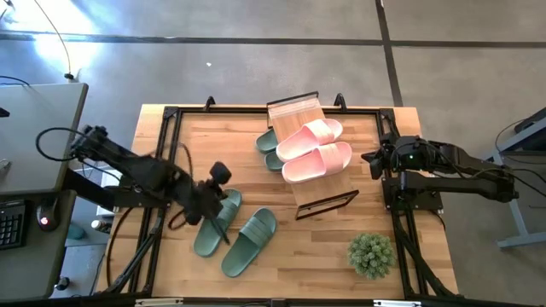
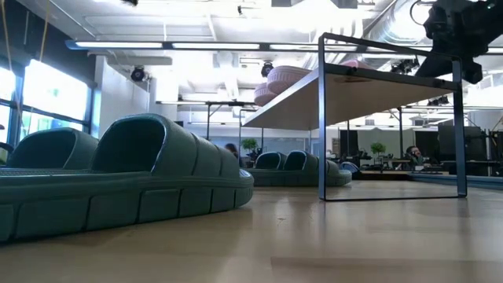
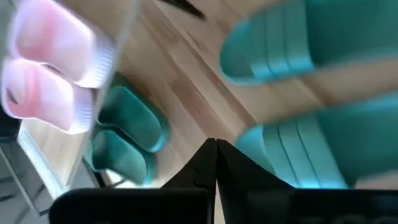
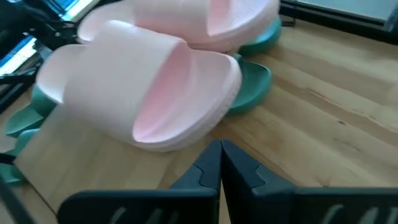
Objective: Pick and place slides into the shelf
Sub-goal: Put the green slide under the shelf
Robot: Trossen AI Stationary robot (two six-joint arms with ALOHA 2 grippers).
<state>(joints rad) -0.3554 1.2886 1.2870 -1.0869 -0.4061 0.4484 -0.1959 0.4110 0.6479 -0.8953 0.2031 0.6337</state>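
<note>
We start at the left gripper [image 1: 223,228], which hangs over the near left of the table [image 1: 328,247] with its two dark fingers [image 3: 208,163] pressed tip to tip, holding nothing. In the high view it sits by the two loose sage-green slides: one [image 1: 215,223] lies right under it, the other [image 1: 250,241] at about four o'clock, both with toes angled toward one o'clock. The left wrist view shows the ribbed straps of these two close ahead of the closed fingertips, but we cannot tell whether the fingers touch either one.

From there, at about two o'clock across the bare wood, stands the shelf [image 1: 300,109], its solid wooden top carried on a thin black frame. The pale pink pair [image 1: 312,149] lies side by side on that top panel. Under the panel, on the tabletop, a second green pair [image 1: 270,148] pokes out at the shelf's nine o'clock edge; in the low view both sit beneath the shelf.

The right gripper [image 1: 373,159] waits at the shelf's three o'clock side, near the right edge of the table, its fingers [image 4: 211,168] also shut together and empty, pointing at the pink pair.

At about five o'clock from the shelf, near the front right corner, sits a small green potted plant [image 1: 370,254], well apart from all the slides.
</note>
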